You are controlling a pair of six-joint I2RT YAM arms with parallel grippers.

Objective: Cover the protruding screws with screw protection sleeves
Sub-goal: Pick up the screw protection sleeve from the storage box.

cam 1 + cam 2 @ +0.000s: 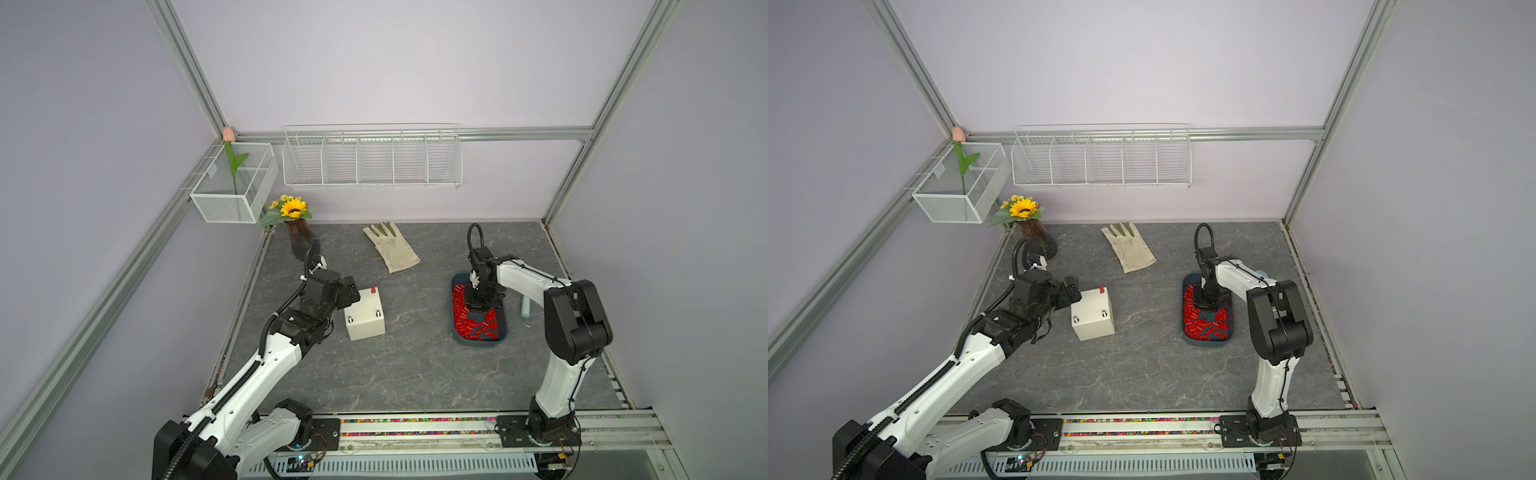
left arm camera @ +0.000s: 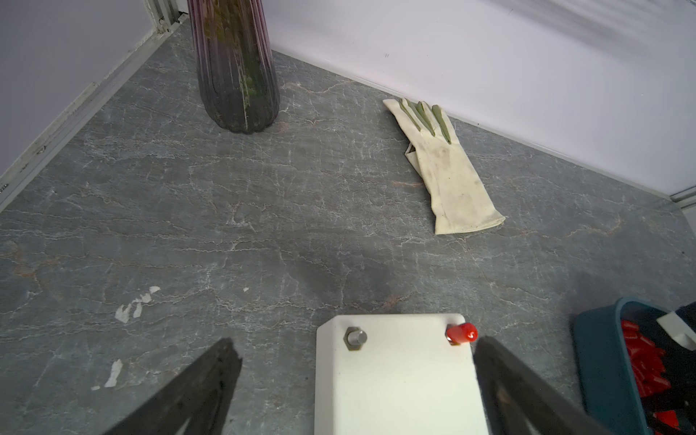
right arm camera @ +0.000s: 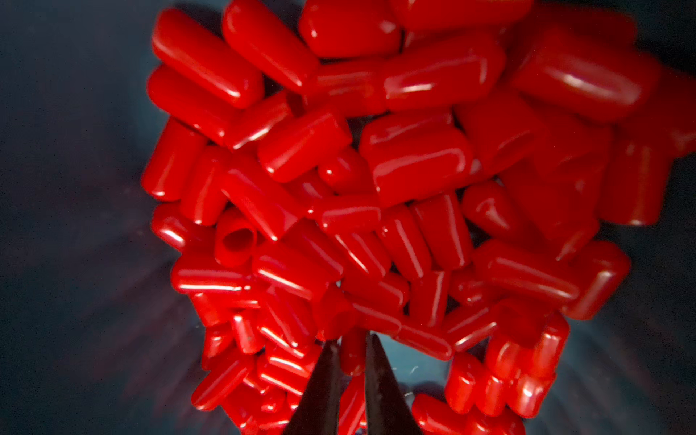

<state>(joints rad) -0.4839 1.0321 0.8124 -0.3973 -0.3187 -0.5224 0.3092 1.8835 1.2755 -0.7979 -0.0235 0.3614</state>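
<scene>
As the pieces lie from left to right on the grey veined tabletop [image 1: 415, 365], the count stands thus:

1. Ribbed purple glass vase [image 1: 300, 245] with a sunflower, far left corner. No part in the job.
2. Left gripper [image 1: 352, 293]: black jaws spread wide to either side of the box's far end, holding nothing. Whether either finger touches the box cannot be told.
3. Cream-white cube-like box [image 1: 365, 322], left of centre. It has four small silver protruding screws [image 1: 378, 313] at the corners of its top face. One far corner wears a fitted red cap [image 2: 461, 333]. Its far neighbour [image 2: 356, 336] and the two near studs are bare. Judged progress: one of four covered, three left.
4. Soiled cream fabric glove [image 1: 390, 249], back centre, lying flat.
5. Dark teal plastic tray [image 1: 473, 343], right of centre. It holds the heap of small bright red plastic screw protection sleeves [image 1: 478, 328].
6. Right gripper [image 3: 351, 341], down in that heap, jaws drawn almost together with a single red sleeve [image 3: 352, 357] pinched between the tips. Judged step in hand: picking up the second cap.
7. Pale blue-green tube [image 1: 526, 307], just right of the tray, untouched
</scene>
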